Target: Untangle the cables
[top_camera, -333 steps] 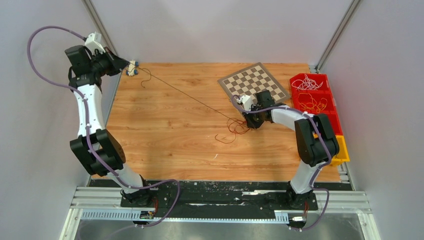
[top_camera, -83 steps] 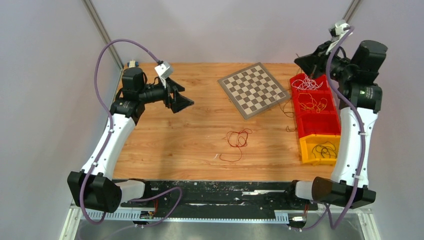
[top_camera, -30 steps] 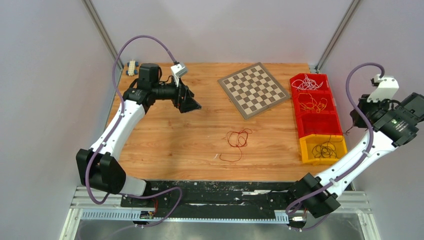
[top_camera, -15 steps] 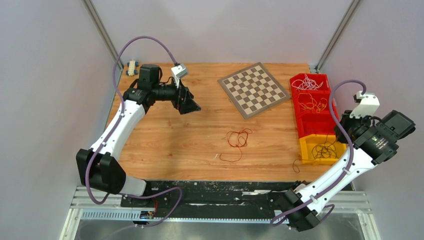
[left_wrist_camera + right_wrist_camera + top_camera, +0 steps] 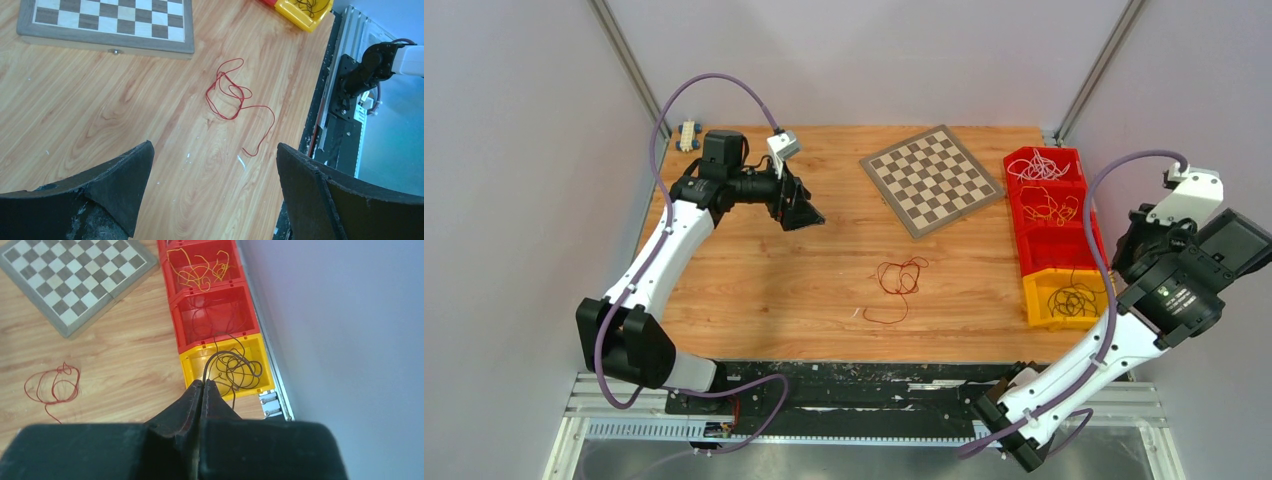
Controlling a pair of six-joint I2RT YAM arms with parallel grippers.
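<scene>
From above, I see the thin red wire [image 5: 899,280] lying looped mid wooden table [image 5: 754,290]. Left wrist: my left gripper [image 5: 214,145] gapes wide, empty. Right wrist: my right gripper [image 5: 202,384] pinches the thin dark brown wire [image 5: 235,372] coiled in the yellow plastic bin [image 5: 186,362].

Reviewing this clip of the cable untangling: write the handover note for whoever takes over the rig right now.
The left gripper has its fingers wide open and empty, and it hangs above the table, facing the red cable.
The right gripper is shut on the dark cable, which trails down into the yellow bin.
Done: white cables are in the far red bin, and yellow-orange cables are in the next red bin.
Left: release the dark cable. The red cable lies loosely looped on the table. The third red bin looks nearly empty and is probably where it goes.
</scene>
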